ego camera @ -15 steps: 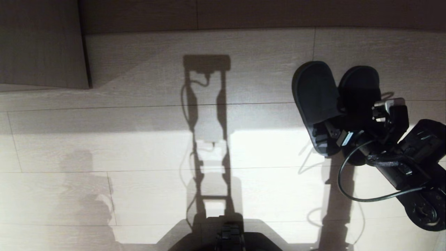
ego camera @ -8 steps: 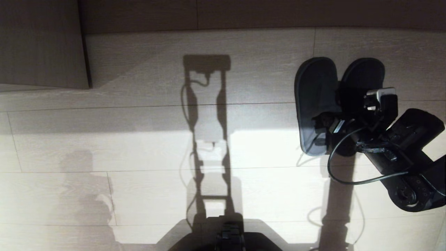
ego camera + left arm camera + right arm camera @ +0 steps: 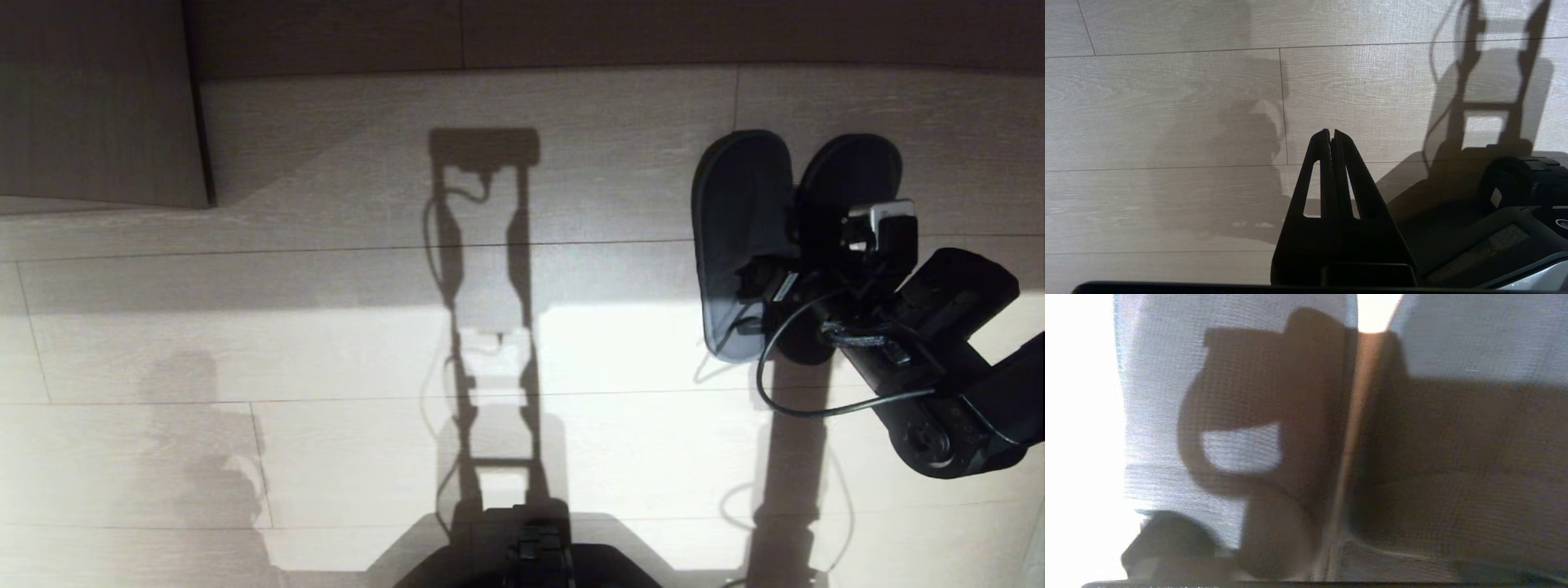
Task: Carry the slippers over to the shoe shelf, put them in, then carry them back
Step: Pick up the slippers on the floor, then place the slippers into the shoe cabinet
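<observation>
Head view: the slippers [image 3: 739,212] are seen lying side by side on the floor [image 3: 326,343], soles down, toes pointed away from the robot. The right pincer [image 3: 788,282] is placed low over their heel ends, where the two inner edges meet, with the arm reaching in from the near right of the slippers. The fingers are still spread wide, not yet gripping; whether they are closing cannot be told, as everything there is dark against dark. A wood-grain panel [image 3: 98,106] is seen well apart from the slippers, far to their left; no shelf compartment is made out.

Left wrist view: the left pincer [image 3: 1331,136] is shown clenched on nothing, its tips pressed together above bare floor, with no slipper near; this arm is judged to be parked.

Right wrist view: the frame is filled by the grey woven fabric of the slippers [image 3: 1167,375] at very close range, with a bright seam running between the pair. Contact cannot be confirmed.

The step in hand is judged to be a handling of the pair at the heels, namely a pick-up. Both inner heel edges must be caught together between the fingers before any lift.
</observation>
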Motion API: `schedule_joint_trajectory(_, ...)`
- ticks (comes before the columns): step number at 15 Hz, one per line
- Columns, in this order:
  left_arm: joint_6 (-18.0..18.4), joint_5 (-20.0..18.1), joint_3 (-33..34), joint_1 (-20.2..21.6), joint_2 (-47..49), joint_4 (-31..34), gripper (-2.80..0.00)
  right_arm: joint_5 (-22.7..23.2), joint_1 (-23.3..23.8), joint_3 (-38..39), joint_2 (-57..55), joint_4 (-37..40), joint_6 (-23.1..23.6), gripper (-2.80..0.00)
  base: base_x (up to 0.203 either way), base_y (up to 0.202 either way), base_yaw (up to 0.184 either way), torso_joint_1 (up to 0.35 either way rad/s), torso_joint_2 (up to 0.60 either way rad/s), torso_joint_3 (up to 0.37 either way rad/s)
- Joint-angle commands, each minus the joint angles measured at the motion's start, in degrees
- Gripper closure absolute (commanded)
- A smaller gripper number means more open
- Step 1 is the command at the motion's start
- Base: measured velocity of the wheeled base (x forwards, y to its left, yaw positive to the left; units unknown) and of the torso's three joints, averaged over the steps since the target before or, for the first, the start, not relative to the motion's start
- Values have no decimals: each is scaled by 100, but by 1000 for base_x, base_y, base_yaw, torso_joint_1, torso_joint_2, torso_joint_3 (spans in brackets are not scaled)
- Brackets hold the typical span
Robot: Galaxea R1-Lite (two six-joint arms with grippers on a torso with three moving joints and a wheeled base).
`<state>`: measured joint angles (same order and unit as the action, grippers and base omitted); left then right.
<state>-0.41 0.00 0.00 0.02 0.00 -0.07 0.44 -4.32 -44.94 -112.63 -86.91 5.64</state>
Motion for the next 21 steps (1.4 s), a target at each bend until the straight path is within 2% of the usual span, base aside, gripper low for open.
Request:
schedule_joint_trajectory(1,-2,0,9,-2,-9,-1,0,9,-6,-178,-63,-45,-1,0,0,0,0,0,0,0)
schedule_joint_trajectory(5,-11,0,0,6,-9,-1,0,21,1,-258,-97,-36,-78,0,0,0,0,0,0,0)
schedule_joint_trajectory(12,-11,0,0,-2,-9,-1,0,216,10,89,274,8,-189,0,0,0,0,0,0,0)
schedule_joint_trajectory(15,-11,0,9,6,0,-1,0,480,15,586,1663,526,-174,0,0,0,0,0,0,0)
schedule_joint_trajectory(21,-11,0,0,6,-7,-1,0,824,18,1645,4340,2474,-251,0,0,0,0,0,0,0)
